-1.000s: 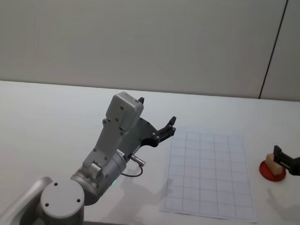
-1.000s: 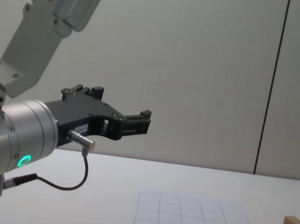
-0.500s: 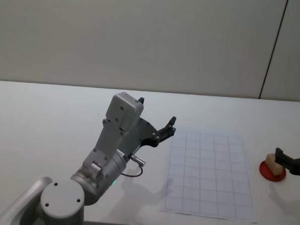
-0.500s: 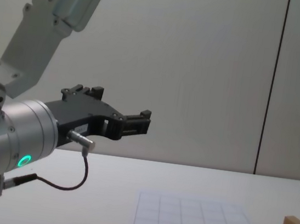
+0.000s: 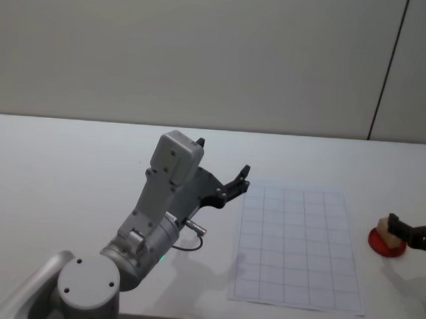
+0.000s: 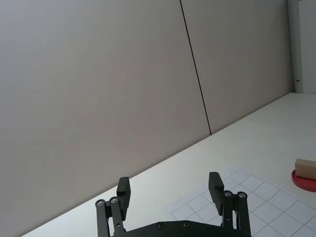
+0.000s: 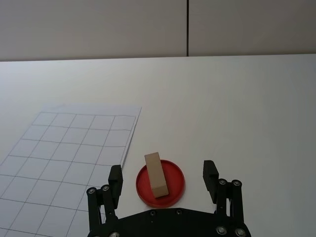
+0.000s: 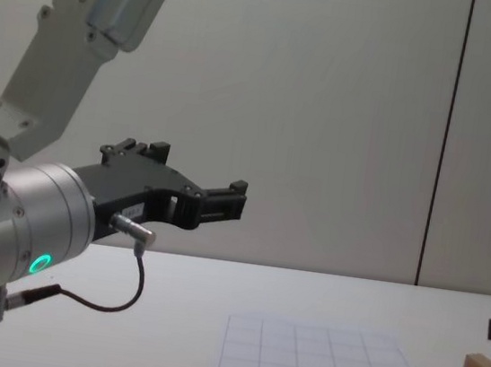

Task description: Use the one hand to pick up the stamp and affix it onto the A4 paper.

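The slim black right gripper (image 7: 162,173) hovers over the small rectangular block of pale tan wood that serves as the stamp (image 7: 156,175), with its fingers (image 7: 115,177) spread wide and holding nothing. The stamp lies on a flat round red disc (image 7: 174,191) directly between the two fingers, with clear space on each side. The chest view shows the fingertip above the stamp's top face, so the fingers are judged not yet down at grasp height. The white grid-printed A4 paper (image 7: 74,153) lies flat on the white counter (image 7: 247,98) to the robot's left of these fingers, near the disc but apart from it. The bulkier black left gripper (image 6: 169,190) is idle, raised above the counter beyond the far side of the paper from the working fingers, its fingers also wide and empty. Hazards from this position:

- The stamp's long axis sits slightly skewed to the fingers, so one finger may meet a corner first and twist or topple the block.
- Too deep a descent may strike the disc rim and drag the disc.
- Too shallow a grip may let the stamp slip.
- A tilted hold would likely press only one edge onto the paper.
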Robot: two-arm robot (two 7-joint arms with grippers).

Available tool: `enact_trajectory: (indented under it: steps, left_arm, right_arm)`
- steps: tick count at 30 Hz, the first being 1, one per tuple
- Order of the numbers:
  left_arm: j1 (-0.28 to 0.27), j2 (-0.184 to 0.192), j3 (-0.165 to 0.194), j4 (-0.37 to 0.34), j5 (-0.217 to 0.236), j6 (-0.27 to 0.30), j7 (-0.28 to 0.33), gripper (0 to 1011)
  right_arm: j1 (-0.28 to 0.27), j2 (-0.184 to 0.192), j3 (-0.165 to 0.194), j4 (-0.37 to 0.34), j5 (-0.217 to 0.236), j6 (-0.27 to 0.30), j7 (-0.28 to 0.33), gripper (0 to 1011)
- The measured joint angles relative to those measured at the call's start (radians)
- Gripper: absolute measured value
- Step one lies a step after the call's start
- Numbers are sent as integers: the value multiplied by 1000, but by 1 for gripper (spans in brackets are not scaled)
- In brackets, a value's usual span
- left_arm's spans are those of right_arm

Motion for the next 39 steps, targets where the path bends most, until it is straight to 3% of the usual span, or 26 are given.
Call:
enact_trajectory:
  steps: [20, 39]
  left_arm:
    - [0, 0, 0, 0, 0, 0, 0, 1002]
    - [0, 0, 0, 0, 0, 0, 0, 1002]
  right_arm:
    - [80, -39, -28, 126, -74, 25, 25, 1001]
    - [115, -66, -42, 192, -99, 24, 25, 1001]
